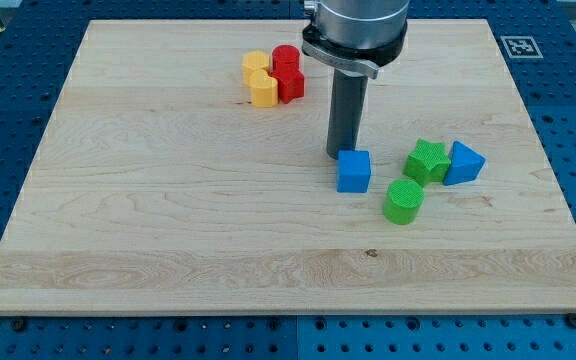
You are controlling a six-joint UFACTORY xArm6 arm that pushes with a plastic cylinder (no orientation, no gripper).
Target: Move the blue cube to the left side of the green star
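The blue cube (354,171) lies right of the board's middle. The green star (427,161) lies to its right, with a gap between them. My tip (338,153) stands just above and slightly left of the blue cube, touching or nearly touching its top-left corner. The rod rises from there to the arm's grey body at the view's top.
A blue triangular block (464,163) touches the green star's right side. A green cylinder (403,201) lies below the star, right of the cube's lower edge. Two yellow blocks (260,79) and two red blocks (287,72) cluster near the view's top. The wooden board (168,200) sits on a blue perforated table.
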